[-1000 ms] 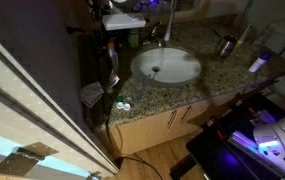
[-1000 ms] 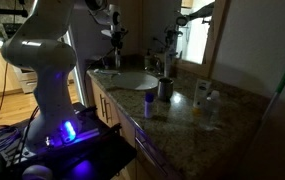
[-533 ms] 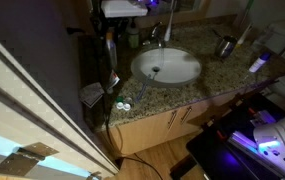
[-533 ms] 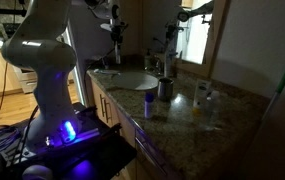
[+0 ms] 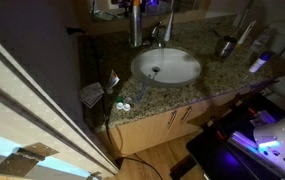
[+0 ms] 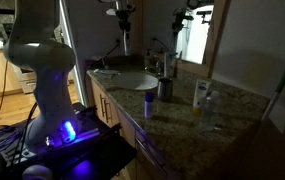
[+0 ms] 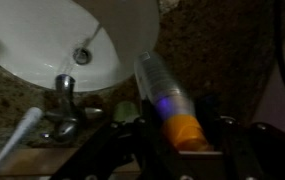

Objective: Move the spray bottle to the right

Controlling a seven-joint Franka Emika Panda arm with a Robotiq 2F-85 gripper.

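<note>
High above the sink, the end effector holds the spray bottle well clear of the counter, the bottle hanging roughly upright beneath it in both exterior views. From the wrist view the end effector is closed around the bottle's orange-red spray head, with a dark finger on each side of it, and the dark see-through body reaches away toward the white basin. The faucet stands at the basin's rim, left of the bottle in that view. In an exterior view the bottle hangs over the back edge of the counter, just beside the faucet. A metal cup stands on the counter next to the sink, and a short greenish-yellow bottle stands farther along, apart from it. The white arm rises at the counter's near end.
</note>
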